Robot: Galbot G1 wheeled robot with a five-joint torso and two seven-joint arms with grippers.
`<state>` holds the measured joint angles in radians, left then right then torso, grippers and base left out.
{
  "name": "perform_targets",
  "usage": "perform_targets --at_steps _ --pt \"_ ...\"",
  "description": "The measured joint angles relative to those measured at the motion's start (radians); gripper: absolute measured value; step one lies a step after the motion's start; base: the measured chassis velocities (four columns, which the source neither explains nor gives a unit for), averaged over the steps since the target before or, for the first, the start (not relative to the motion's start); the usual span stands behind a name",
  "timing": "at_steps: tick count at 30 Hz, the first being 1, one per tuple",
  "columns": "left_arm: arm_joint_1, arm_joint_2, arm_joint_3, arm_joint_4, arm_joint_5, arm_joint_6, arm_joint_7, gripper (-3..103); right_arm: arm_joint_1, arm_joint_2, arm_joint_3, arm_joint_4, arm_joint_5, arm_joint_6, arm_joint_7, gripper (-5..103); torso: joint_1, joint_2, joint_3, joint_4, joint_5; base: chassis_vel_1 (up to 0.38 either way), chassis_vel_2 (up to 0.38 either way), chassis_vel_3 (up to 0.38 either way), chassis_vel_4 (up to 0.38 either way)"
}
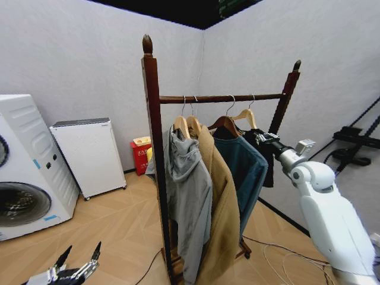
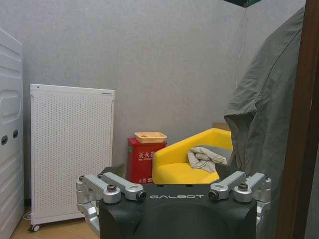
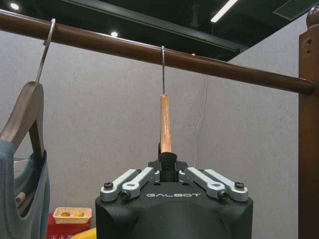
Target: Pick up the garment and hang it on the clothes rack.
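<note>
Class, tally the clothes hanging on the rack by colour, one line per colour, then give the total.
Grey hoodie: 1
Tan coat: 1
Teal-blue shirt: 1
Black garment: 1
Total: 4, all on the clothes rack

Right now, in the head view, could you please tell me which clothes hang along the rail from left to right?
Grey hoodie → tan coat → teal-blue shirt → black garment, with the right end effector at it.

Left pincer (image 2: 175,191) spread wide; grey hoodie (image 2: 264,124) beside rack post (image 2: 301,129).
</note>
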<state>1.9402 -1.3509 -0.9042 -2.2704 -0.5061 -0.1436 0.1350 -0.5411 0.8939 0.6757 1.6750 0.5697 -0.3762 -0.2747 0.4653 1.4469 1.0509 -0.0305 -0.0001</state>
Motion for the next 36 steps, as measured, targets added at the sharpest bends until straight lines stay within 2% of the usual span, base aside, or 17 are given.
perform_targets --at_steps 4,5,7,9,10,13,14,16,19,20,22,23,26,27,29,32,36 --pt "0.000 0.000 0.000 0.000 0.000 0.000 0.000 100 -0.012 0.002 0.002 0.010 0.000 -0.009 -0.006 11 0.000 0.000 0.000 0.0000 0.0000 0.000 0.000 0.000 0.000" --pt "0.000 0.000 0.000 0.000 0.000 0.000 0.000 100 -0.020 0.004 0.005 0.020 0.000 -0.011 -0.007 8 0.000 0.000 0.000 0.0000 -0.0002 0.000 0.000 0.000 0.000" --pt "0.000 0.000 0.000 0.000 0.000 0.000 0.000 100 -0.027 0.005 0.006 0.029 0.001 -0.009 -0.003 12 0.000 0.000 0.000 0.0000 -0.0002 0.000 0.000 0.000 0.000" --pt "0.000 0.000 0.000 0.000 0.000 0.000 0.000 100 -0.044 0.006 0.010 0.055 0.030 -0.013 0.024 22 0.000 0.000 0.000 0.0001 0.0007 0.000 0.000 0.000 0.000" --pt "0.000 0.000 0.000 0.000 0.000 0.000 0.000 100 -0.044 0.006 0.010 0.055 0.030 -0.013 0.024 22 0.000 0.000 0.000 0.0001 0.0007 0.000 0.000 0.000 0.000" --pt "0.000 0.000 0.000 0.000 0.000 0.000 0.000 100 -0.065 -0.001 0.024 0.115 0.119 -0.041 0.073 34 0.000 0.000 0.000 -0.0001 0.0001 0.000 0.000 0.000 0.000" --pt "0.000 0.000 0.000 0.000 0.000 0.000 0.000 100 -0.065 -0.001 0.024 0.115 0.119 -0.041 0.073 34 0.000 0.000 0.000 -0.0001 0.0001 0.000 0.000 0.000 0.000" --pt "0.000 0.000 0.000 0.000 0.000 0.000 0.000 100 -0.079 -0.002 0.035 0.148 0.147 -0.062 0.092 45 0.000 0.000 0.000 0.0000 0.0000 0.000 0.000 0.000 0.000" --pt "0.000 0.000 0.000 0.000 0.000 0.000 0.000 100 -0.109 0.000 0.053 0.195 0.151 -0.072 0.119 56 0.000 0.000 0.000 0.0000 0.0000 0.000 0.000 0.000 0.000" --pt "0.000 0.000 0.000 0.000 0.000 0.000 0.000 100 -0.109 0.000 0.053 0.195 0.151 -0.072 0.119 56 0.000 0.000 0.000 0.0000 0.0000 0.000 0.000 0.000 0.000" --pt "0.000 0.000 0.000 0.000 0.000 0.000 0.000 100 -0.162 0.008 0.089 0.263 0.163 -0.094 0.167 66 0.000 0.000 0.000 0.0001 0.0001 0.000 0.000 0.000 0.000" --pt "0.000 0.000 0.000 0.000 0.000 0.000 0.000 100 -0.162 0.008 0.089 0.263 0.163 -0.094 0.167 66 0.000 0.000 0.000 0.0001 0.0001 0.000 0.000 0.000 0.000" --pt "0.000 0.000 0.000 0.000 0.000 0.000 0.000 100 -0.267 0.029 0.156 0.370 0.133 -0.128 0.235 83 0.000 0.000 0.000 -0.0002 0.0003 0.000 0.000 0.000 0.000" --pt "0.000 0.000 0.000 0.000 0.000 0.000 0.000 100 -0.267 0.029 0.156 0.370 0.133 -0.128 0.235 83 0.000 0.000 0.000 -0.0002 0.0003 0.000 0.000 0.000 0.000" --pt "0.000 0.000 0.000 0.000 0.000 0.000 0.000 100 -0.339 0.055 0.198 0.441 0.095 -0.144 0.285 93 0.000 0.000 0.000 -0.0001 0.0000 0.000 0.000 0.000 0.000" --pt "0.000 0.000 0.000 0.000 0.000 0.000 0.000 100 -0.408 0.085 0.239 0.501 0.063 -0.155 0.320 99 0.000 0.000 0.000 0.0000 0.0000 0.000 0.000 0.000 0.000" --pt "0.000 0.000 0.000 0.000 0.000 0.000 0.000 100 -0.486 0.125 0.284 0.559 0.044 -0.160 0.331 100 0.000 0.000 0.000 -0.0001 -0.0001 0.000 0.000 0.000 0.000"
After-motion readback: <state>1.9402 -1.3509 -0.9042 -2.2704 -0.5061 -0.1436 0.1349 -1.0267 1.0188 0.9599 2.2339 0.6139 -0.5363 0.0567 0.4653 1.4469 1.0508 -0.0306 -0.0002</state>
